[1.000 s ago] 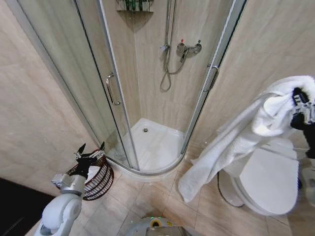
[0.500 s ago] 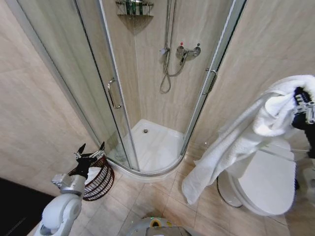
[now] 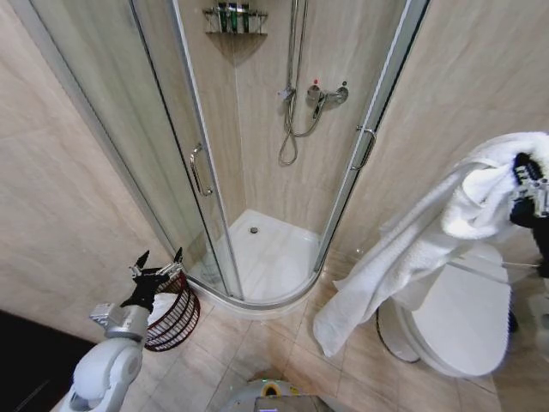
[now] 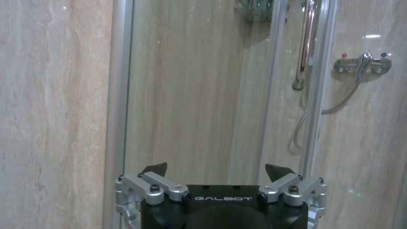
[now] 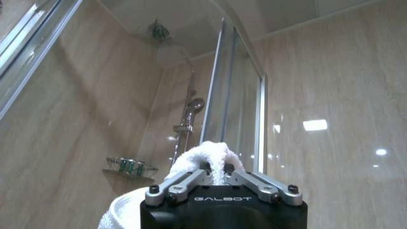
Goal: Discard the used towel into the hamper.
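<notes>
- Your right claw is clamped on the towel, raised beside the toilet.
- The towel is white and fluffy, bunched at the grip, its long tail hanging toward the tiled floor.
- Your left claw is spread wide and empty, directly above the hamper.
- The hamper, dark reddish-brown openwork, stands on the floor against the shower door.

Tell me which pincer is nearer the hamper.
Left. The left pincer hangs open just above the hamper, by the shower door. The right pincer is across the room, over the toilet, shut on the towel.
</notes>
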Robot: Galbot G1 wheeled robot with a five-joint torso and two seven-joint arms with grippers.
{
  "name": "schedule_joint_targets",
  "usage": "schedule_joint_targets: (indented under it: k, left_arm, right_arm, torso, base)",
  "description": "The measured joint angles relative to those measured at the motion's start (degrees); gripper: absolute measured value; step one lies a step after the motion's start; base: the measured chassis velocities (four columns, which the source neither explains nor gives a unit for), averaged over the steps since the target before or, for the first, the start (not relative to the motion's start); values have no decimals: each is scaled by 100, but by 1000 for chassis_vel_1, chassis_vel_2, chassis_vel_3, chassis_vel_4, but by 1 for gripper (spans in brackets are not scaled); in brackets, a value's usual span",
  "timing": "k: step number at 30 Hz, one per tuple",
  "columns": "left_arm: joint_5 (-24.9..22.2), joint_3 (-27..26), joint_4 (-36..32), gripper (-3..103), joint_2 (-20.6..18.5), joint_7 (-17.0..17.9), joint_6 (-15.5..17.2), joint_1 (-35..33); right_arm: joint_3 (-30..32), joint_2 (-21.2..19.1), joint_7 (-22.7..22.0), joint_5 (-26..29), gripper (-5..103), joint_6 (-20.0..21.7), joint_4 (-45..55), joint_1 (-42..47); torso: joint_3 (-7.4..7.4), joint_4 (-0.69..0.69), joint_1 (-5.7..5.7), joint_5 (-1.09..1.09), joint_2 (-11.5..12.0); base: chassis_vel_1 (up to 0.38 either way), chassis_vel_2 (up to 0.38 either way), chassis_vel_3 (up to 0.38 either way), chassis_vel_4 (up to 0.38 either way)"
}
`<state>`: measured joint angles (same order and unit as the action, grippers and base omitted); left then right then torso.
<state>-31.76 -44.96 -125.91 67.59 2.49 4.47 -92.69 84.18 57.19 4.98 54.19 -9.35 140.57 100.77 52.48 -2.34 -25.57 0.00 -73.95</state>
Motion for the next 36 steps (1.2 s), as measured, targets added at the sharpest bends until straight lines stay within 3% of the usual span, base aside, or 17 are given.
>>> schedule_joint_targets:
  k: [15, 33, 36]
  left_arm:
    - [0, 0, 0, 100, 0, 0, 0, 0]
    - [0, 0, 0, 100, 0, 0, 0, 0]
    - [0, 0, 0, 100, 0, 0, 0, 0]
  right_arm:
    - [42, -19, -2, 22, 4, -11, -16, 13]
    - [5, -11, -8, 27, 4, -56, -59, -21]
    - [4, -31, -2, 40, 4, -63, -63, -29]
  torso:
    - [252, 0, -217, 0, -467]
    - [248, 1, -212, 4, -456]
    - [243, 0, -207, -4, -444]
  base:
    - [0, 0, 0, 0]
    - [39, -43, -43, 43]
    - [203, -192, -180, 188]
